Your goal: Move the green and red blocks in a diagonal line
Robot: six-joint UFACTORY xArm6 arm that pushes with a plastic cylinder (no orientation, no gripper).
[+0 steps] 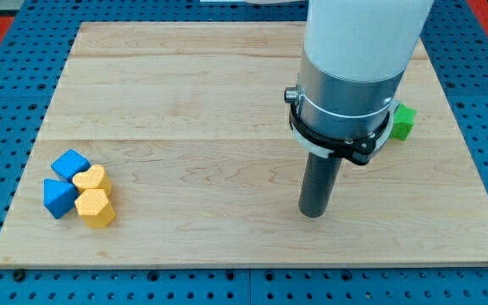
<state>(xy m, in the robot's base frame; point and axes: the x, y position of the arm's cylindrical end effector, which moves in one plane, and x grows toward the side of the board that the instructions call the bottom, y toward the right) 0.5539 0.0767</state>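
My tip (313, 213) upright on the board (185, 93), below-left of the green block (403, 123)

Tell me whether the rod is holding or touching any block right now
Nothing is held. My tip rests on bare board, apart from every block; the nearest, the green block, sits toward the view's right, partly hidden behind the arm.

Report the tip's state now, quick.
My tip: touching nothing, on bare board at the view's lower right of centre, well below-left of the green block.

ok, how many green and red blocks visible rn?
1: a green block at the view's right, partly behind the arm. No red block shows; some may be hidden there. My tip is well apart, lower left of it.
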